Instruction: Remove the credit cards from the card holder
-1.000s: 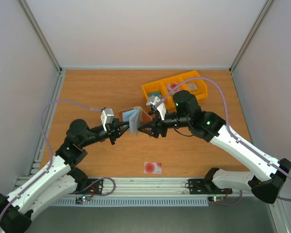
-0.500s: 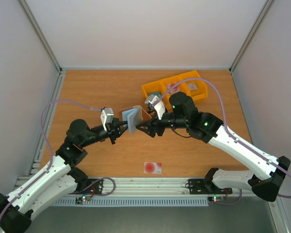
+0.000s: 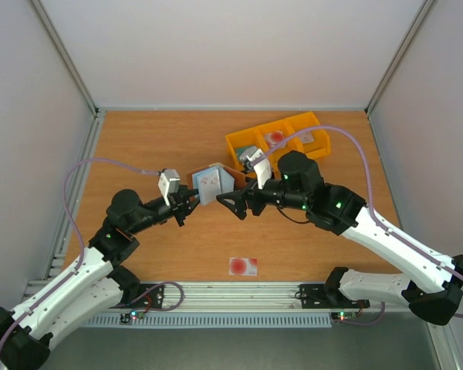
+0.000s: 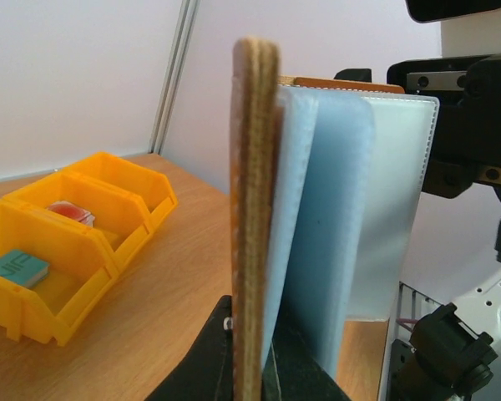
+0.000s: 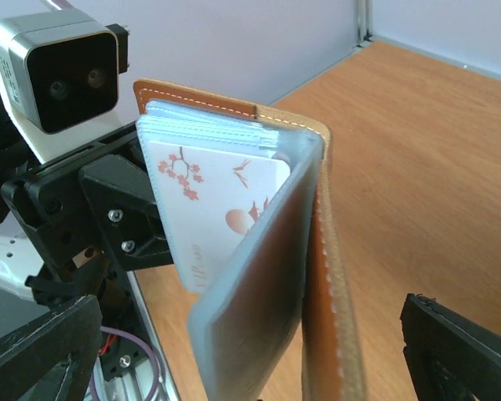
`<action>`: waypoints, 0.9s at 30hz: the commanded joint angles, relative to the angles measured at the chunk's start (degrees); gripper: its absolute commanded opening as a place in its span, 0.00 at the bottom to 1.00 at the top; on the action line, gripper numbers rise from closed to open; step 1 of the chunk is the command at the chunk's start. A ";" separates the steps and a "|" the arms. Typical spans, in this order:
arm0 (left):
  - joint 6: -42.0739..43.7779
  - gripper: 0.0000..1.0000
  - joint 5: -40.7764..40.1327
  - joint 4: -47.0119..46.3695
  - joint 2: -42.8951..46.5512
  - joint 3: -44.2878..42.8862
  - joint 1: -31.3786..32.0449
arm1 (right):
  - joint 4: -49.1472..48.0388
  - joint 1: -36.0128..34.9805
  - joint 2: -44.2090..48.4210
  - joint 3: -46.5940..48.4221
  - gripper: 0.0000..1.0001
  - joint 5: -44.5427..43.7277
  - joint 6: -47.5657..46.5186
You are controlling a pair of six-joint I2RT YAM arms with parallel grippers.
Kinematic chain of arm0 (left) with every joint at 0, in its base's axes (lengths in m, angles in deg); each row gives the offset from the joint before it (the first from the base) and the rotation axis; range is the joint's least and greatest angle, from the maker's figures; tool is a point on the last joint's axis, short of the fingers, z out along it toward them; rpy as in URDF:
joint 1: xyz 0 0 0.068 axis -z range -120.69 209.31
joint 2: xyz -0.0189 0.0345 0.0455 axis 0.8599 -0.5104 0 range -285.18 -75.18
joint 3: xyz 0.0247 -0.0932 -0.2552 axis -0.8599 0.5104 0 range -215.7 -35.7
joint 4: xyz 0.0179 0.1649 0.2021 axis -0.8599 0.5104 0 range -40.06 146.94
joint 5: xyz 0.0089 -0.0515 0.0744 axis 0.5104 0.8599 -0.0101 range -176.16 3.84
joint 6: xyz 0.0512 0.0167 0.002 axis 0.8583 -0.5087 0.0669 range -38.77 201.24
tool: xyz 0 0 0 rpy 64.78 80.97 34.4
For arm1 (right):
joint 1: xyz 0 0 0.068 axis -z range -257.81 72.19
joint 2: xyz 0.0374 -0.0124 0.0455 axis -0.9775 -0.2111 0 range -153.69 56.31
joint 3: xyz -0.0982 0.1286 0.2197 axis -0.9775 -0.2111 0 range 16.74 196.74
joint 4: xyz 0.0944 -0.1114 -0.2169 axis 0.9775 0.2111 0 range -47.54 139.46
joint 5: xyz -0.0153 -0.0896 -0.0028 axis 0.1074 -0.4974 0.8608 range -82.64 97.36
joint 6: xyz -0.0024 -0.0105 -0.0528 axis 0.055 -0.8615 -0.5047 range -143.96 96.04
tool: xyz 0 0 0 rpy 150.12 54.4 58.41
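Several credit cards can be made out. A loose credit card point(image 3: 242, 267) is laid flat on the desk point(image 3: 147, 146) near its front edge, red spot upward, well apart from both arms. A sleeved credit card point(image 5: 217, 209), pale with a printed blossom branch and a reddish disc, is seen inside a clear pocket of the card holder point(image 3: 210, 182).

The card holder is held upright above the middle of the desk. Its brown leather cover is clenched low down by the left gripper point(image 3: 188, 200), so that the pockets are fanned open and their free edges are turned toward the other arm (presumably so that a card can be pinched and drawn out). The right gripper point(image 3: 230, 205) is spread wide and grasps nothing; the holder's open edge stands just ahead of its parted fingers, with no contact visible.

Open room is left in front for a withdrawal. Behind and to the right, the yellow bin point(image 3: 233, 143) is set near, so a pull in that direction would be cramped.
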 commanded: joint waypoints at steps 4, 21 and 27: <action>0.85 0.00 -0.51 -2.34 1.20 0.56 0.02 | -3.33 -2.28 -0.37 -1.14 0.88 -9.22 2.69; -5.39 0.31 5.65 -3.88 2.95 2.39 -0.02 | 7.42 5.02 2.75 0.48 0.01 0.76 -3.47; -2.74 0.49 7.73 -4.60 2.21 2.48 -0.02 | 15.78 10.34 0.41 6.18 0.01 9.38 -4.49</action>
